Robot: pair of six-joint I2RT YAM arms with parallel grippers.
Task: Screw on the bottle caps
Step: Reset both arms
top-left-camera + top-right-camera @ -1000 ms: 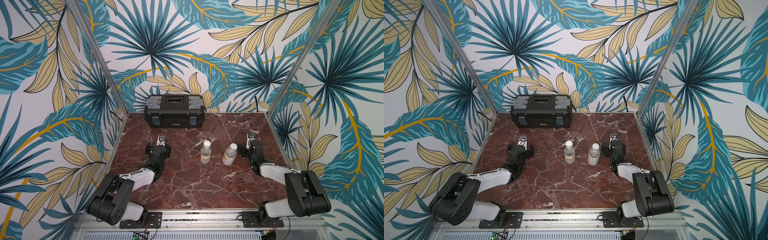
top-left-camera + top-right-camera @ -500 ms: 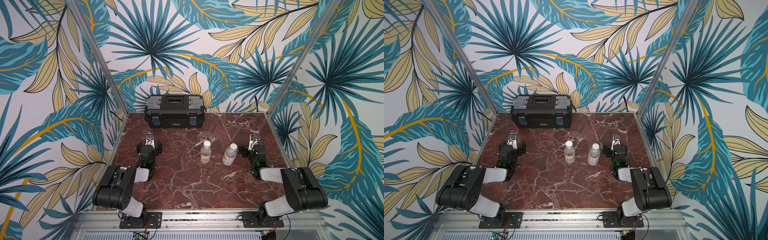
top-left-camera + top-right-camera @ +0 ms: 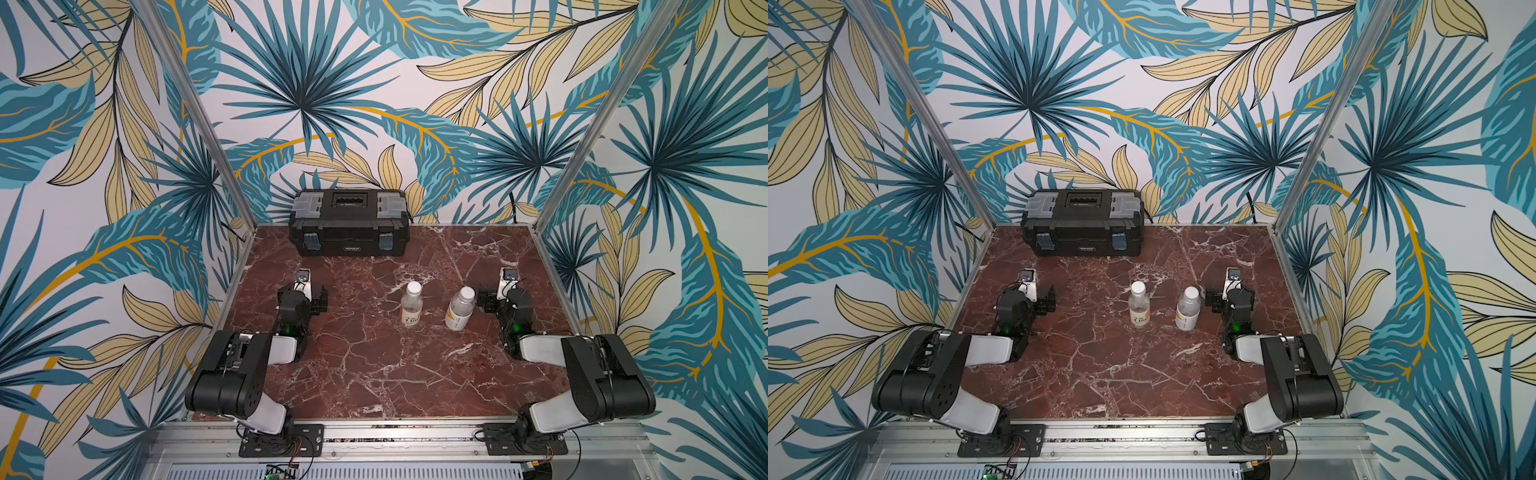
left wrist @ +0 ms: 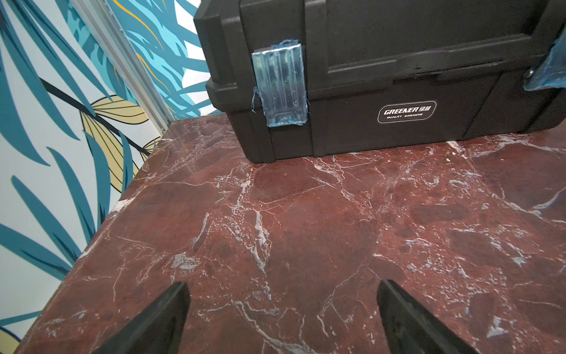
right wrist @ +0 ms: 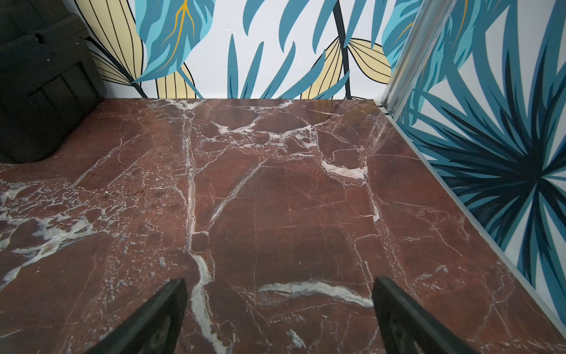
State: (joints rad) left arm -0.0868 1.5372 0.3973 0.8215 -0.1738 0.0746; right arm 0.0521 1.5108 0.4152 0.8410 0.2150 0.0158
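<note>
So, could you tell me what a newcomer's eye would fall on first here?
Two small clear plastic bottles stand side by side mid-table, a print-labelled bottle and a yellow-labelled bottle, white round caps on. A big black plastic toolbox sits behind against the leafy back wall. The left gripper and right gripper flank them, open and empty.

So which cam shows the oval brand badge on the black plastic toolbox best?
Left wrist view: the badge is close, lettering readable. In both top views it is a tiny pale mark. The right wrist view catches only the toolbox's end, no badge.
</note>
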